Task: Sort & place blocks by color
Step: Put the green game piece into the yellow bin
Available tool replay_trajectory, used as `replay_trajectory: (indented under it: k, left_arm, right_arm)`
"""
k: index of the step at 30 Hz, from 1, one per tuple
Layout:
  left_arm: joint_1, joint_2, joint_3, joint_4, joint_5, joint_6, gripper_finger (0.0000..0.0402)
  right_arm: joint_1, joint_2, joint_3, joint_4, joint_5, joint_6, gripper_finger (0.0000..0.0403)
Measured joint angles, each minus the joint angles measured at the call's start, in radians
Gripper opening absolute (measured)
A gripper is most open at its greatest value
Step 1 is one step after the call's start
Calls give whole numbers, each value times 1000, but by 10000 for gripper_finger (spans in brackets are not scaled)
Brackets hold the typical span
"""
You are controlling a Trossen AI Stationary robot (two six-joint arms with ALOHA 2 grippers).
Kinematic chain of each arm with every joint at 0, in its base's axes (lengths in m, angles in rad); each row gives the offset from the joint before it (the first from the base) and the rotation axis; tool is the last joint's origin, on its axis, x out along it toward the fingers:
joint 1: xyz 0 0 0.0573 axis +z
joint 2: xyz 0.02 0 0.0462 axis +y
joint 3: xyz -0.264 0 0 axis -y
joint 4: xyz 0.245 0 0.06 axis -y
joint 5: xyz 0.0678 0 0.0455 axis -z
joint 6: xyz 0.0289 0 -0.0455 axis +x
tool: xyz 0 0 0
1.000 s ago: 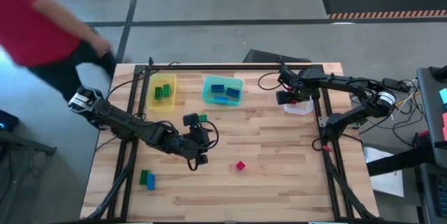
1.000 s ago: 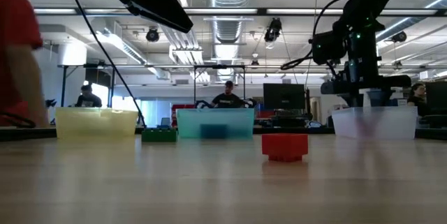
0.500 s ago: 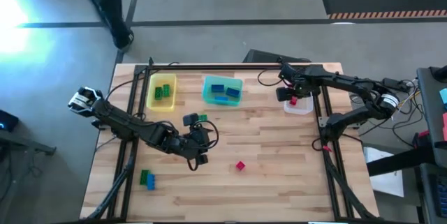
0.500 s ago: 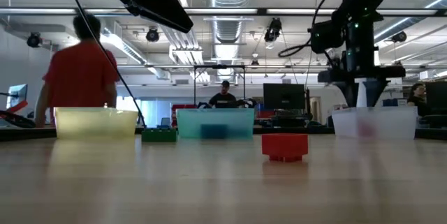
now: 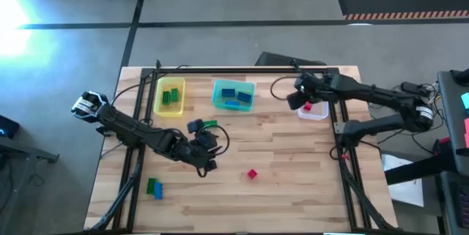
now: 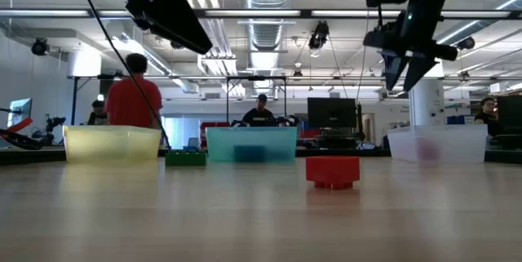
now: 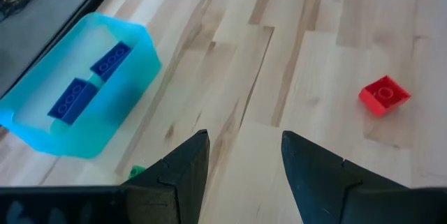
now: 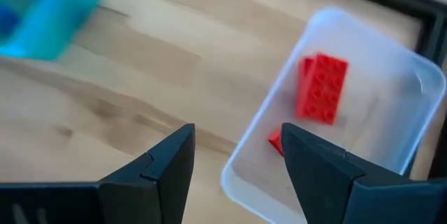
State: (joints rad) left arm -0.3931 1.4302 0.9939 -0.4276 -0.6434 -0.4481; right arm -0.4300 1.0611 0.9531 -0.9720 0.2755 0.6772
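**Both arms empty, loose bricks waiting**

Nearest the front edge: a green and blue brick pair (image 5: 154, 187) lying together at the left, untouched. Next back, a red brick (image 5: 252, 173) sitting alone mid-table, well apart from any bin. The left gripper (image 7: 241, 155) is hovering w/ fingers spread and nothing between them, pointing over bare wood w/ a green brick (image 5: 211, 124) just beside it, probably the next pick, though the wrist view is catching only its corner. Far row: yellow bin (image 5: 160, 106) holding green bricks, teal bin (image 5: 218, 102) holding blue, clear bin (image 8: 391, 63) holding red, so colours are matching bins. The right gripper (image 8: 237, 155) is hanging above the clear bin's near rim, fingers parted and empty.
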Motion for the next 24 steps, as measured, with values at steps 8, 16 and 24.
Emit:
replay_trajectory:
  k: [8, 16, 24]
  left_arm:
    - [25, 0, -42, -3, 58, 16, 164]
    - [149, 2, -81, -61, 237, 126, 164]
    - [319, 1, -155, -62, 377, 353, 164]
  right_arm:
    - [227, -98, -25, 106, 90, -58, 202]
    - [394, -95, -26, 227, 198, -156, 202]
    - [491, -60, -26, 316, 226, -205, 202]
